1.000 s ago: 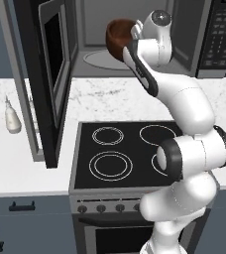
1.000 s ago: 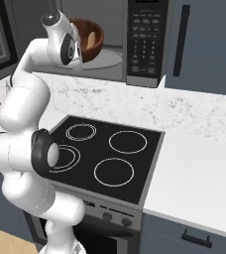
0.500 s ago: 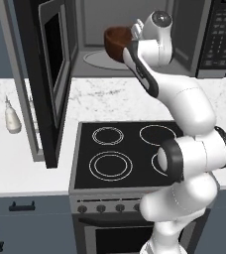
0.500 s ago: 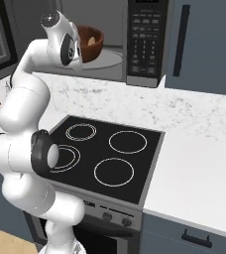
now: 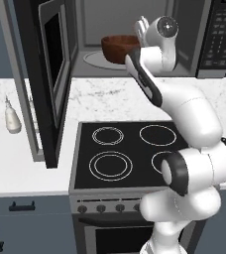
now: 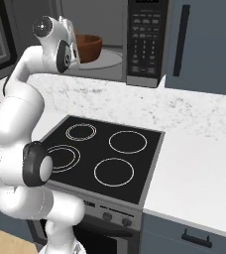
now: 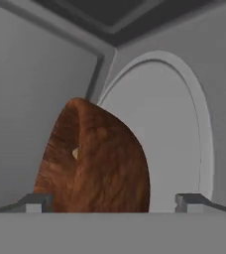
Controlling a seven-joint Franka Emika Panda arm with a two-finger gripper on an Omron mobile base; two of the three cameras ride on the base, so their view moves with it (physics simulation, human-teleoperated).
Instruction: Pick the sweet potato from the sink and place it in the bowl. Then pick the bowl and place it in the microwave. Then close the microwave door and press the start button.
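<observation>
Jaws are spread wide, released. In the hand view the two tips sit far apart at the bottom with the bowl [image 7: 97, 158] between them, neither one touching it as far as I can see. The gripper [image 7: 113, 202] is right at the bowl, inside the microwave [image 5: 135, 30].

The bowl sits on the turntable [image 7: 174, 129], reddish-brown and glossy, tipped sideways in that view because the hand is rolled. There's a small pale-orange speck [image 7: 75, 153] inside the bowl near its wall; too tiny to call.

From the left base view the bowl [image 5: 119, 48] is on the grey plate in the cavity, with the hand just beside it on the right. The door [image 5: 48, 74] hangs wide open to the left. A small white bottle [image 5: 12, 116] stands on the counter [image 5: 110, 94] left of the door.

The right base view shows the keypad [image 6: 145, 37]; the button writing is too blurry to read. Below the arm is the black stove [image 6: 105, 154] with its white rings.
</observation>
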